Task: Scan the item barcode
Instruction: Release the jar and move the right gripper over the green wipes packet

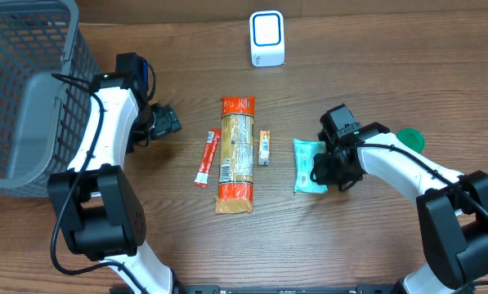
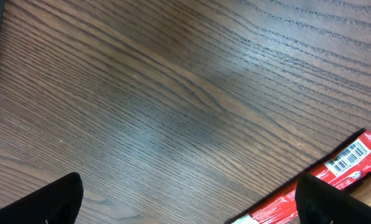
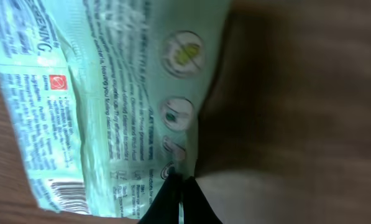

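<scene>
A pale green packet (image 1: pixel 307 166) lies flat on the wooden table, right of centre. My right gripper (image 1: pixel 326 168) is at its right edge. In the right wrist view the two black fingers (image 3: pixel 173 196) are pinched together on the packet's edge (image 3: pixel 110 93), shut on it. A barcode (image 3: pixel 64 194) shows at the packet's lower left corner. The white scanner (image 1: pixel 267 38) with a blue-rimmed window stands at the back centre. My left gripper (image 1: pixel 168 121) hovers over bare table at the left, open and empty (image 2: pixel 194 202).
A long orange-ended package (image 1: pixel 236 153), a red stick packet (image 1: pixel 208 158) (image 2: pixel 340 168) and a small sachet (image 1: pixel 264 148) lie mid-table. A grey mesh basket (image 1: pixel 31 82) fills the left side. A green lid (image 1: pixel 410 140) sits behind my right arm.
</scene>
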You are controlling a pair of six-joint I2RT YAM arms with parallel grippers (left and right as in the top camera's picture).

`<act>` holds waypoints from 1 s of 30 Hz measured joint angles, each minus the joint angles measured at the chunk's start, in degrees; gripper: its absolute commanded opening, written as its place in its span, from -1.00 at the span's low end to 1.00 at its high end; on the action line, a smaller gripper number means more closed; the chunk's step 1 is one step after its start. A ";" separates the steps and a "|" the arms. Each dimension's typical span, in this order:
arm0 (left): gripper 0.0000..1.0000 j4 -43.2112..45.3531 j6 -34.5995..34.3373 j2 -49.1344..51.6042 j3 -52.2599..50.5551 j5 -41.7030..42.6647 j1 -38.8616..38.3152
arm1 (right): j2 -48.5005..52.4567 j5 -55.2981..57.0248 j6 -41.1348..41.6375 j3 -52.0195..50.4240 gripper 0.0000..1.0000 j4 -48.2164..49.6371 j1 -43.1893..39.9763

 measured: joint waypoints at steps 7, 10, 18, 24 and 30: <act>0.99 0.00 0.00 0.00 0.00 0.02 0.00 | -0.09 -1.05 6.45 0.00 -0.42 -9.33 -0.04; 0.99 0.00 0.00 0.00 0.00 0.02 0.00 | -0.07 -2.62 7.48 0.07 -0.35 -13.64 0.00; 0.99 0.00 0.00 0.00 0.00 0.02 0.00 | -0.90 -2.23 7.89 9.09 -0.46 -19.02 -0.37; 0.99 0.00 0.00 0.00 0.00 0.02 0.00 | -2.89 -4.74 5.73 11.85 -0.93 -19.17 -0.31; 0.99 0.00 0.00 0.00 0.00 0.00 0.00 | -2.89 -7.08 3.65 8.57 -0.93 -15.67 -0.26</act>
